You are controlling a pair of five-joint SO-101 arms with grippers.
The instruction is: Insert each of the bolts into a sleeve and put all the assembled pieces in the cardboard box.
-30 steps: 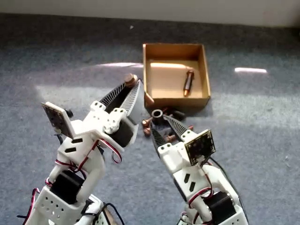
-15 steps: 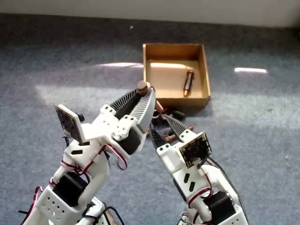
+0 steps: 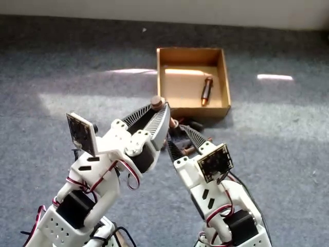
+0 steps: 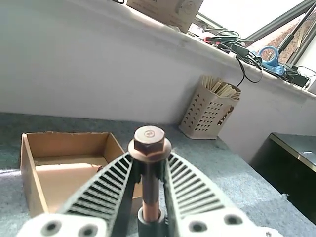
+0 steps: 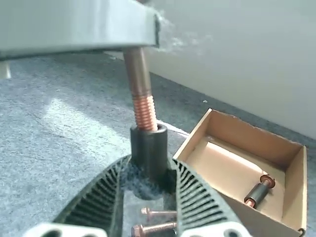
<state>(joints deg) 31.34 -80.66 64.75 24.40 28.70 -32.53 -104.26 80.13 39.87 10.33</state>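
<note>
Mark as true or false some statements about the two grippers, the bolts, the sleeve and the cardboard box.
1. The left gripper is shut on a bolt. True.
2. The right gripper is open and holds nothing. False: it is shut on a sleeve.
3. The bolt's threaded tip meets the sleeve's top opening. True.
4. The cardboard box is empty. False: one assembled piece lies in it.
5. Loose bolts lie on the carpet. True.
</note>
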